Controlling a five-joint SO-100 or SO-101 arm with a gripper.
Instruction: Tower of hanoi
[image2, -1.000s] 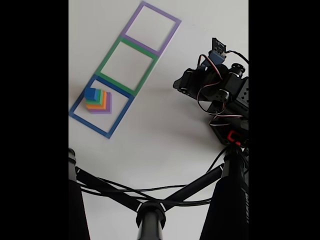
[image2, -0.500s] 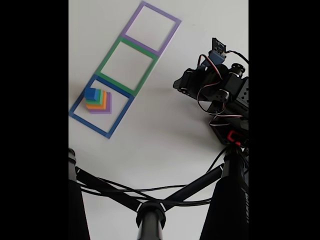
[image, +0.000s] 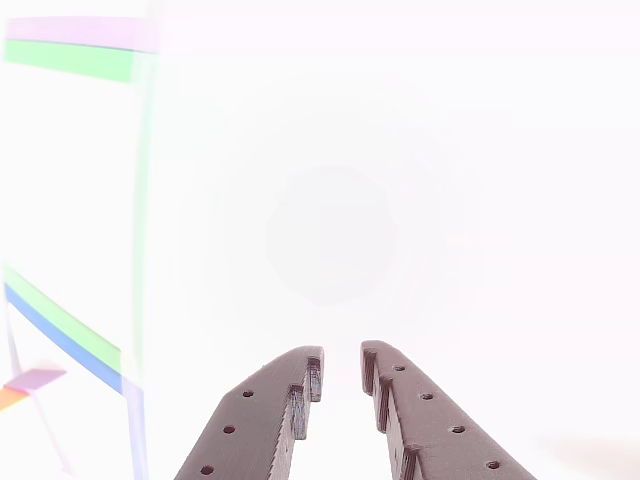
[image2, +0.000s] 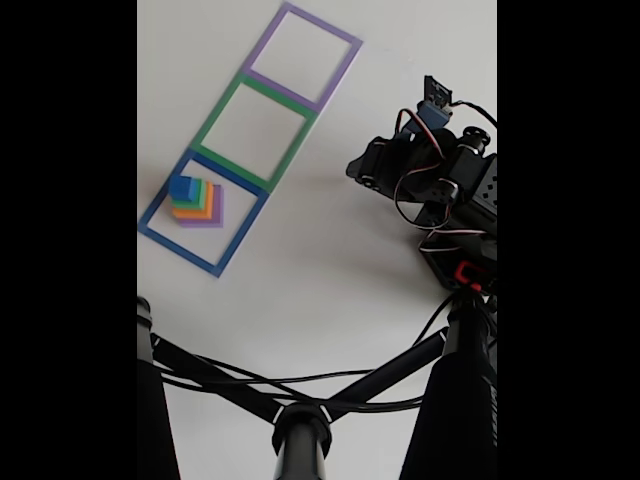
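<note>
The tower of hanoi (image2: 194, 200) stands stacked in the fixed view: a small blue cube on top, green and orange blocks under it, and a pale-purple slab at the bottom. It sits around the middle of the blue square outline (image2: 203, 213). The arm (image2: 430, 170) is folded at the right, well away from the stack. In the other view my gripper (image: 341, 362) hovers over bare white table, its dark fingers (image: 270, 415) a narrow gap apart with nothing between them. A corner of the stack (image: 30, 383) shows at the lower left there.
A green square outline (image2: 258, 122) and a purple one (image2: 306, 55) continue the row up and to the right of the blue one. Black tripod legs (image2: 300, 430) and cables cross the bottom of the fixed view. The other view is strongly overexposed.
</note>
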